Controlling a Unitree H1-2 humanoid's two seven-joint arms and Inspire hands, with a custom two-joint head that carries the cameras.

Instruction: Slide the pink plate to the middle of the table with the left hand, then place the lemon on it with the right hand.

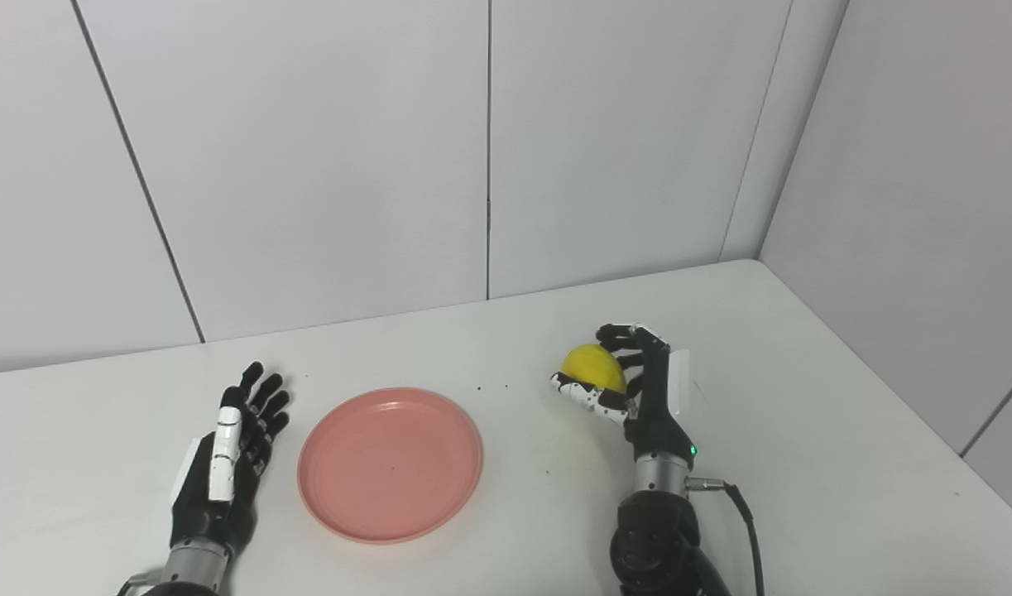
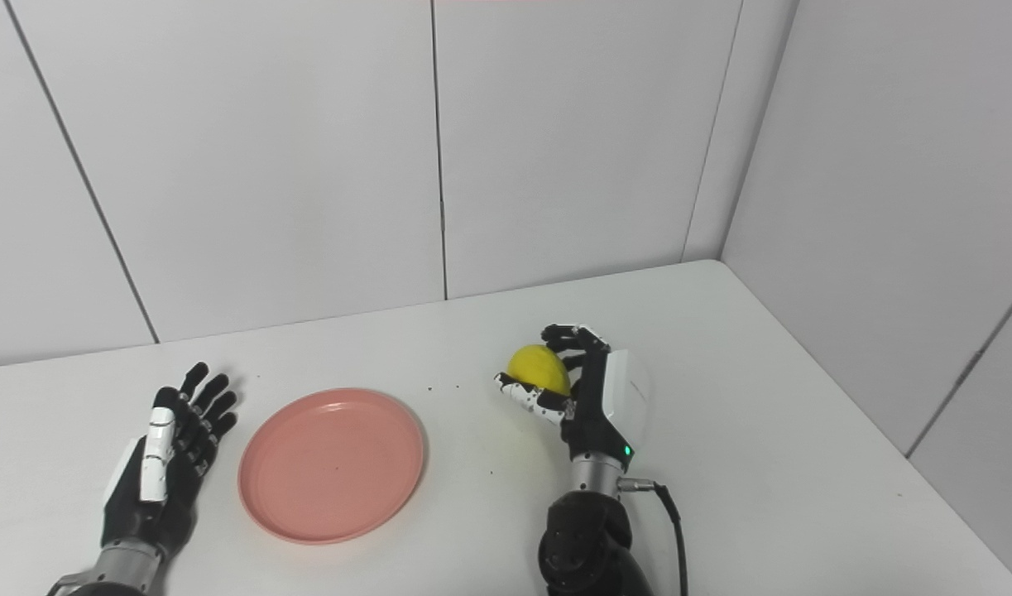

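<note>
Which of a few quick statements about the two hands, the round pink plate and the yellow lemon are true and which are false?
1. The right hand is closed on the yellow lemon. True.
2. The lemon lies on the round pink plate. False: it is in the right hand, apart from the plate, which holds nothing.
3. The left hand is open, beside the plate. True.
4. The left hand grips the plate's rim. False: it does not touch the plate.

Left hand on its edge and apart from anything, fingers spread and pointing away, holding nothing, right hand reaching forward on its side, fingers and thumb curling around the lemon, gripping it.
</note>
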